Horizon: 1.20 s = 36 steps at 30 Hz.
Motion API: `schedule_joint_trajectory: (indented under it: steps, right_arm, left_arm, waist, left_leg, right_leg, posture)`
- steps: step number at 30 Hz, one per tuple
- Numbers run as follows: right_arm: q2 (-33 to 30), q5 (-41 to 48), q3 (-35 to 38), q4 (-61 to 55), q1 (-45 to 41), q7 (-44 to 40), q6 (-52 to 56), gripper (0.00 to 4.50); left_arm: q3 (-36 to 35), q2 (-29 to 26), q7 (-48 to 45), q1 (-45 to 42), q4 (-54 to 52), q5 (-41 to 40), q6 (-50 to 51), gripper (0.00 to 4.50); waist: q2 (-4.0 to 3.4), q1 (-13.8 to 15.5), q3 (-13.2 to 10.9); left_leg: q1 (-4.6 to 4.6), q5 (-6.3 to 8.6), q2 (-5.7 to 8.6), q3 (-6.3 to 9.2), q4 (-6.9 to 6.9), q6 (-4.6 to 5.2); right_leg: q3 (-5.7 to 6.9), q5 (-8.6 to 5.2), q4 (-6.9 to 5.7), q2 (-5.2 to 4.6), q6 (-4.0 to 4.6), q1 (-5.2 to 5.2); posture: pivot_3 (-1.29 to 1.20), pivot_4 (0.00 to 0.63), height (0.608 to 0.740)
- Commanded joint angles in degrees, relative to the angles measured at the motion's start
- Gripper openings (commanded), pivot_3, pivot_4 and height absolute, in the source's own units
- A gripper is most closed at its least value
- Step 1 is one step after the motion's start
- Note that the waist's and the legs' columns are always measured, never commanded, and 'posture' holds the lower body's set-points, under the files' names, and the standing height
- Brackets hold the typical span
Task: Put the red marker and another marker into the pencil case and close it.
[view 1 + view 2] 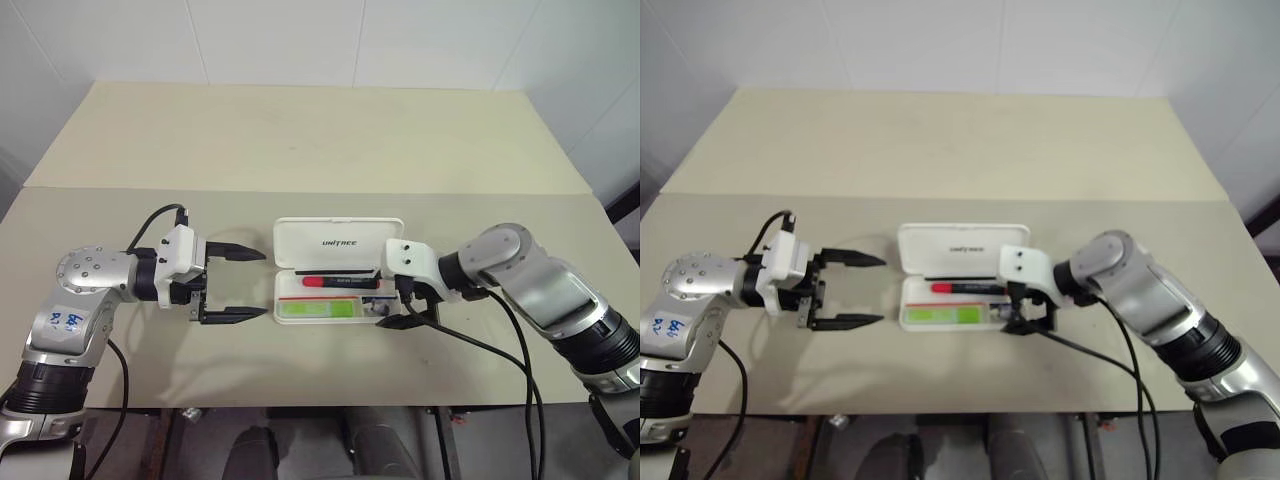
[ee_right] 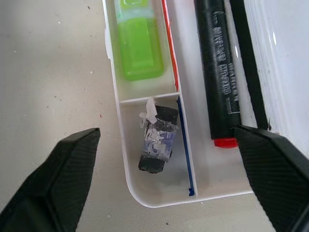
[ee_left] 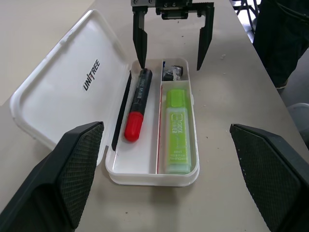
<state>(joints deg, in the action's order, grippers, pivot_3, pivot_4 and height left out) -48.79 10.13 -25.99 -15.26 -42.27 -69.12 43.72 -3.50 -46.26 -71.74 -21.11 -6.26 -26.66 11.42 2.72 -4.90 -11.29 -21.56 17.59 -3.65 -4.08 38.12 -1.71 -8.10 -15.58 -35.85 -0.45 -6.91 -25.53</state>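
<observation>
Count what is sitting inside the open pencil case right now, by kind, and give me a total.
Red marker: 1
Lime-green highlighter: 1
Small dark worn block, possibly an eraser: 1
Total: 3 things in the pencil case, lid open.

— The pencil case [image 3: 72, 87]?
— Glossy white hard plastic.
— The green marker [image 3: 177, 130]?
— Translucent plastic, smooth.
— The counter [image 1: 300, 140]?
— Matt beige; the pincer pads [image 3: 77, 169] look finely textured.
</observation>
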Motion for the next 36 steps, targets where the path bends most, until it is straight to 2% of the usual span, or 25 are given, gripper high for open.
schedule_joint_trajectory:
  steps: [1,6,8,12,14,20,27,28,36]
  right_arm:
    - [-0.74,6.89,7.93,-3.59,1.35,-4.46,-4.14,4.46]
    - [0.86,21.73,21.28,-6.92,8.76,-9.93,-7.39,4.46]
    - [0.78,24.43,24.47,-7.86,11.55,-10.95,-9.26,4.46]
    - [3.65,30.48,32.33,-6.81,15.21,-7.1,-10.34,4.46]
    - [2.7,30.89,35.38,-5.29,17.0,-6.67,-10.63,4.46]
    - [2.38,31.46,39.98,-2.79,18.11,-2.42,-11.07,4.5]
    - [2.81,30.05,39.02,-0.99,17.82,1.31,-12.28,4.5]
    - [2.68,30.34,38.86,-0.96,17.99,1.57,-11.81,4.5]
    - [2.81,29.66,37.68,0.11,18.17,1.18,-12.72,4.5]
  left_arm:
    - [-1.39,-0.63,0.08,-0.64,-0.61,-0.18,-0.65,4.5]
    - [-1.17,-0.4,-0.37,-2.02,1.04,-0.12,-1.02,4.5]
    - [-1.29,-0.45,-0.7,-2.65,1.75,-0.39,-0.81,4.5]
    - [-1.66,-1.12,-1.87,-3.75,3.58,-0.59,-0.79,4.5]
    - [-2.34,-1.21,-1.96,-4.93,4.59,-1.17,-0.11,4.5]
    - [-4.4,0.24,-0.67,-7.69,7.02,-3.15,1.51,2.59]
    - [-4.95,1.43,0.12,-9.71,8.4,-3.23,1.98,0.19]
    - [-5.04,1.56,0.6,-10.15,9.07,-3.09,2.23,0.04]
    - [-4.89,4.18,4.64,-17.05,19.33,-0.45,0.62,0.04]
  waist:
    - [0.0,0.07,0.0]
    - [0.01,0.18,0.0]
    - [0.0,0.26,0.0]
    - [0.02,0.08,0.01]
    - [0.02,0.04,0.01]
    - [0.02,-0.03,0.01]
    - [0.02,0.08,0.01]
    - [0.02,0.07,0.01]
    - [0.02,0.14,0.01]
  left_leg:
    - [0.0,0.0,0.0,0.0,0.0,0.0]
    - [-0.01,0.0,-0.01,0.06,-0.02,0.0]
    - [-0.01,0.0,0.0,0.08,-0.02,0.0]
    - [0.0,0.0,0.01,0.08,0.09,0.0]
    - [0.02,0.0,0.02,0.05,0.11,0.0]
    - [0.05,0.0,0.01,0.06,0.09,0.0]
    - [0.04,0.0,0.02,0.06,0.07,0.0]
    - [0.04,0.0,0.02,0.06,0.07,0.0]
    - [0.03,0.0,0.02,0.08,0.09,0.0]
  right_leg:
    - [0.0,0.0,0.0,0.0,0.0,0.0]
    - [0.06,0.0,0.01,0.0,-0.01,0.03]
    - [0.06,0.0,0.0,0.0,-0.02,0.06]
    - [0.05,0.03,-0.04,0.0,-0.06,0.09]
    - [0.02,0.05,-0.07,0.01,-0.07,0.1]
    - [0.02,0.04,-0.09,0.02,-0.06,0.1]
    - [0.01,0.04,-0.08,0.02,-0.06,0.09]
    - [0.01,0.04,-0.08,0.02,-0.06,0.09]
    - [0.02,0.05,-0.09,0.02,-0.07,0.1]
  posture:
    - [0.0,0.15,0.74]
    - [0.0,0.15,0.74]
    - [0.0,0.15,0.74]
    - [0.0,0.15,0.74]
    - [0.0,0.15,0.74]
    - [0.0,0.15,0.74]
    - [0.0,0.15,0.74]
    - [0.0,0.15,0.74]
    - [0.0,0.15,0.74]
